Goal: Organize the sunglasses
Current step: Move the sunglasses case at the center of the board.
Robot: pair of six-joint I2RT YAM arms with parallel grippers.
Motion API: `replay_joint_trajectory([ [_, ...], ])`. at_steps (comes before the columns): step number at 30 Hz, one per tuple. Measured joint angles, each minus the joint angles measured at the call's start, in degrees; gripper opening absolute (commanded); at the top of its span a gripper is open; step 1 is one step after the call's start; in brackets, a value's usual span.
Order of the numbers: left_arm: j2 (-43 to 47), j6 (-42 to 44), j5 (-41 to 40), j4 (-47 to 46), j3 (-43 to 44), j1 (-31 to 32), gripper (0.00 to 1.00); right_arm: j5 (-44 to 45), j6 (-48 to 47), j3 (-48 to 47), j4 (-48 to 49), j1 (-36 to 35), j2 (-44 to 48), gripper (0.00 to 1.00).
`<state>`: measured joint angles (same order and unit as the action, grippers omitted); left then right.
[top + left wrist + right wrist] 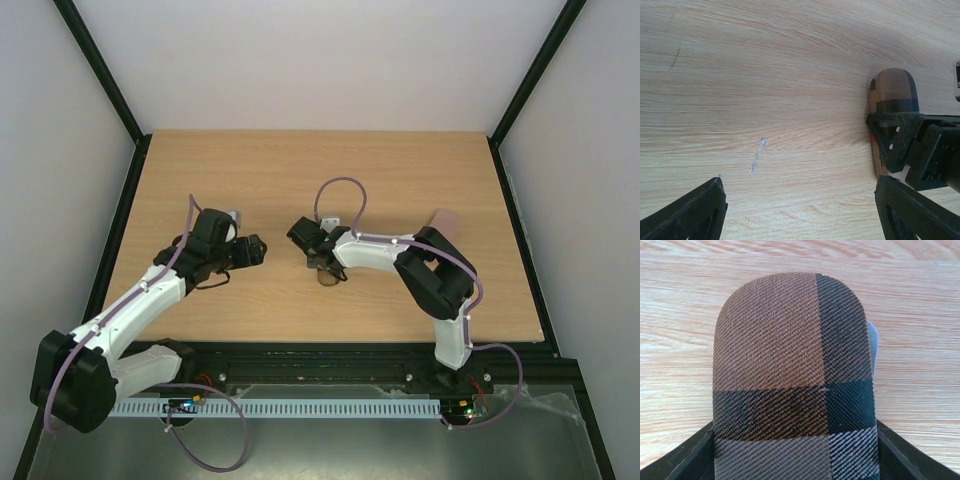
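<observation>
Closed on a plaid case point(790, 365), the right pincer point(795, 450), with a black finger point(685, 460) pressed to each long side. Woven checks of brown, black and grey on the case, its rounded end pointing to 12 o'clock in the right wrist view and filling most of it. At 3 o'clock of that rounded end, a sliver of grey-blue edge point(871, 347) poking out from behind. All round, the pale wood grain of the desk point(300, 170).

Seen from the left wrist, the same case at 2 o'clock, gripped crosswise by the black right pincer, with a small red mark point(872, 139) on its edge just by the finger. Resting on the wood or raised off it: cannot tell.

Spread wide, the left pincer point(800, 200), holding nothing; between its fingers point(690, 215) only wood and a short whitish scratch point(757, 155).

From above, the right pincer near the desk's middle, a touch toward 6 o'clock, and the left pincer at 9 o'clock of it, tips facing, near but apart. Reaching in from 5 o'clock, the right arm point(430, 275); from 7 o'clock, the left arm point(140, 300). At 2 o'clock of the right pincer, beyond the arm's elbow, a corner of a flat pink case point(447, 219) on the desk, partly hidden by that arm.

No sight of the sunglasses in any of the three views; whereabouts not to be told.
</observation>
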<state>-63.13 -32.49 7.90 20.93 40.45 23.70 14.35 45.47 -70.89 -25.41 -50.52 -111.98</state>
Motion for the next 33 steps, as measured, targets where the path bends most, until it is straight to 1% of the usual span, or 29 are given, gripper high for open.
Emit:
replay_joint_trajectory([
  [4, 1.3, 0.0, 0.0, 0.9, 0.0, 0.0, 0.86, 2.5, -0.1, 0.0, -1.2, 1.2, 0.0, 0.59],
  [7, 2.6, 0.0, -0.3, 1.8, 0.0, -0.1, 0.9, 2.9, -0.5, 0.7, -0.8, 4.7, 0.5, 0.59],
  [10, 4.3, 0.0, -0.6, 2.7, 0.2, -0.3, 0.98, 2.5, -1.4, 3.0, 0.6, 11.1, 1.9, 0.59],
  [11, 4.7, 0.2, -0.7, 3.1, 0.3, -0.5, 0.99, 2.3, -1.7, 3.7, 1.1, 13.7, 2.3, 0.59],
  [14, 6.1, -0.1, -0.7, 3.8, 0.8, -0.8, 0.99, 1.7, -2.6, 4.8, 2.9, 21.7, 3.0, 0.59],
  [19, 8.5, -0.5, -0.7, 4.3, 0.8, -1.6, 0.99, 0.8, -3.3, 4.9, 4.9, 30.6, 3.0, 0.6],
  [23, 10.0, -1.0, -0.6, 4.5, 0.9, -2.5, 0.99, -0.1, -4.2, 4.3, 5.4, 33.6, 2.6, 0.61],
  [26, 10.7, -1.4, -0.5, 4.9, 1.2, -2.9, 0.99, -0.5, -4.5, 3.4, 5.7, 34.2, 1.7, 0.64],
  [30, 11.0, -2.3, -0.5, 5.4, 1.8, -3.2, 0.99, -0.7, -4.6, 3.2, 6.6, 34.4, 1.2, 0.77],
  [33, 11.1, -2.7, -0.5, 5.5, 1.9, -3.2, 0.99, -1.0, -4.9, 3.2, 6.8, 34.4, 0.9, 0.83],
])
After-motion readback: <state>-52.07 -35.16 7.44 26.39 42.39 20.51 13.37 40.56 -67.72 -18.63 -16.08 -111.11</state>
